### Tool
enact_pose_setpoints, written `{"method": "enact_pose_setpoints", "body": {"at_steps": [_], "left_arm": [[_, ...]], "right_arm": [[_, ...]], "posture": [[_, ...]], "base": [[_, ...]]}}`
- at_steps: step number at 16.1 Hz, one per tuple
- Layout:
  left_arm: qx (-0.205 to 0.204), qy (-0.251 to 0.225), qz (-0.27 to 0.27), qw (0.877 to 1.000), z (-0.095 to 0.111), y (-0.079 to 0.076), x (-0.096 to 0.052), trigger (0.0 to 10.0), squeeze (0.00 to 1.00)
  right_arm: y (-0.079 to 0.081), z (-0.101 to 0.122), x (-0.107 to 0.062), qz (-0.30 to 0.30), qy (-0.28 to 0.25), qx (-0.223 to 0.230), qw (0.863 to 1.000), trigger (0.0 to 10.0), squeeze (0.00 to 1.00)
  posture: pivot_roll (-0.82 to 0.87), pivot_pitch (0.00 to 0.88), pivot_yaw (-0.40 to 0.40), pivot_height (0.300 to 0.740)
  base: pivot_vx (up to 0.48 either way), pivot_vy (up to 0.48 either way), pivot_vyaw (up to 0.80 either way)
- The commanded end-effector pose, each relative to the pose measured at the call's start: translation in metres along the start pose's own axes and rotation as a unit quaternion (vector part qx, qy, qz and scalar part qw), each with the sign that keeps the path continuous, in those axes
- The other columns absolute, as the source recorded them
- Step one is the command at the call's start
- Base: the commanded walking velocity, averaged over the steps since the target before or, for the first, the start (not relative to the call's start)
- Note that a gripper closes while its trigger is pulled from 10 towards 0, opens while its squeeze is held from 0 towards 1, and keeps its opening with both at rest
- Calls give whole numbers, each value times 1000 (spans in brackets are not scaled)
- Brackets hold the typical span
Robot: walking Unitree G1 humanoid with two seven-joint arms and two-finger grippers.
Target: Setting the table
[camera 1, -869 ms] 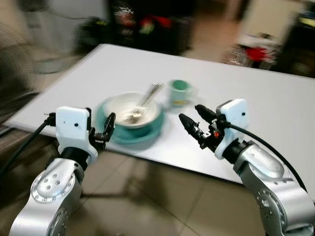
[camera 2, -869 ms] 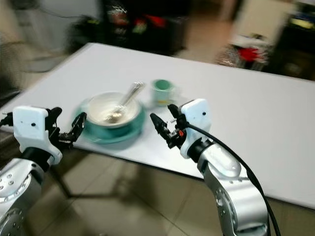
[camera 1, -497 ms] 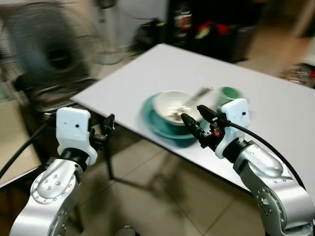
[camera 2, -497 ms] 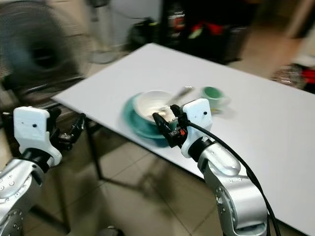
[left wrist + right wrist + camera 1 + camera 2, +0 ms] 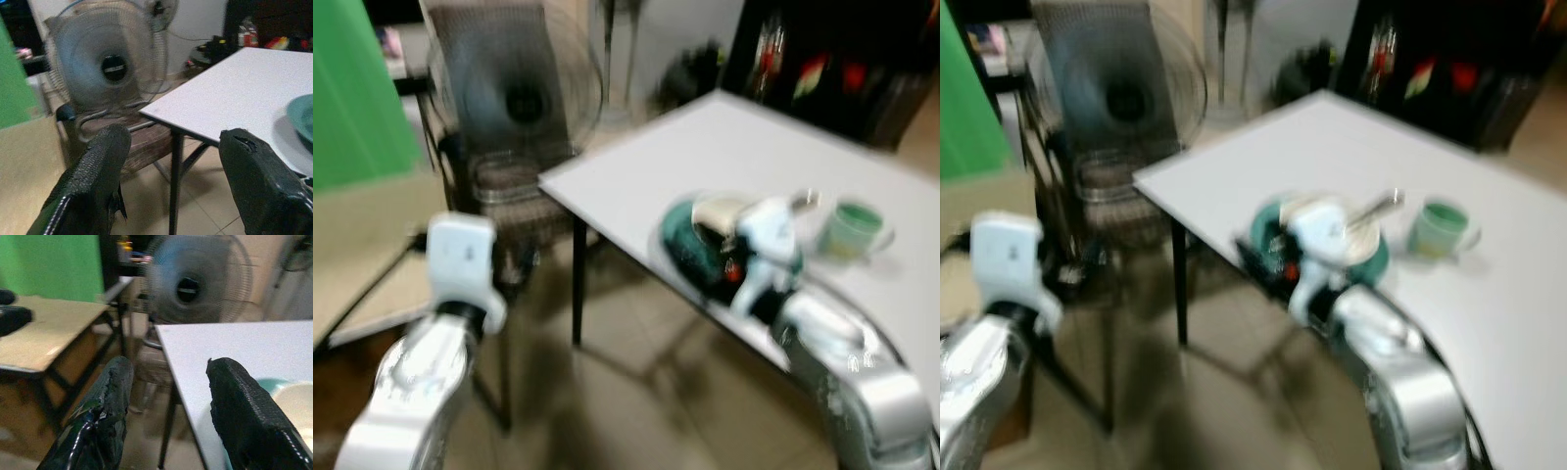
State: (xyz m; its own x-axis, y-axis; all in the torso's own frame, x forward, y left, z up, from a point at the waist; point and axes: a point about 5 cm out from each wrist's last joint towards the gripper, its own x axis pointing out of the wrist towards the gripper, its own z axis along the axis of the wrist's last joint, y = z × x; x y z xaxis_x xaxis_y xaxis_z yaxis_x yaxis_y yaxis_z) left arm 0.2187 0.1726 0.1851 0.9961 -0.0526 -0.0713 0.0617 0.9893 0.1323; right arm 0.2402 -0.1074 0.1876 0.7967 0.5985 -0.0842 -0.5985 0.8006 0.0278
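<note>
Both jaws stand wide with nothing between them, so your left gripper (image 5: 171,181) and right gripper (image 5: 168,416) carry nothing. Beyond them, on the white table (image 5: 1332,147), the white bowl (image 5: 1351,235) sits in the teal plate (image 5: 1268,225) near the table's edge, a spoon (image 5: 1376,206) resting in it. The green cup (image 5: 1440,227) stands just beside them, a fan (image 5: 110,58) farther off; the setting looks gathered in one spot, judging by the blurred head views.

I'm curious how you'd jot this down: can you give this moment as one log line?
view: blurred | left hand: open, empty, off table | right hand: open, empty, by teal plate | bowl with spoon, cup: on table
</note>
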Motion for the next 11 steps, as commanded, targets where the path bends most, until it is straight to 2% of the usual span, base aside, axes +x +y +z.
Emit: {"method": "enact_pose_setpoints", "body": {"at_steps": [1, 8, 11], "left_arm": [[-8, 0, -2, 1000, 0, -4, 0, 10000, 0], [-15, -18, -17, 1000, 3, -7, -1, 10000, 0], [-16, -18, -17, 1000, 2, -6, -3, 10000, 0]], "right_arm": [[-4, 2, -1, -4, 1, -1, 1000, 10000, 0], [-3, 0, -1, 6, 2, 8, 1000, 10000, 0], [-3, -4, -1, 8, 5, 12, 1000, 10000, 0]], "posture": [[-78, 0, -53, 740], [-78, 0, -61, 740], [-74, 0, -69, 740]], "base": [[0, 0, 800], [0, 0, 800], [199, 0, 0]]}}
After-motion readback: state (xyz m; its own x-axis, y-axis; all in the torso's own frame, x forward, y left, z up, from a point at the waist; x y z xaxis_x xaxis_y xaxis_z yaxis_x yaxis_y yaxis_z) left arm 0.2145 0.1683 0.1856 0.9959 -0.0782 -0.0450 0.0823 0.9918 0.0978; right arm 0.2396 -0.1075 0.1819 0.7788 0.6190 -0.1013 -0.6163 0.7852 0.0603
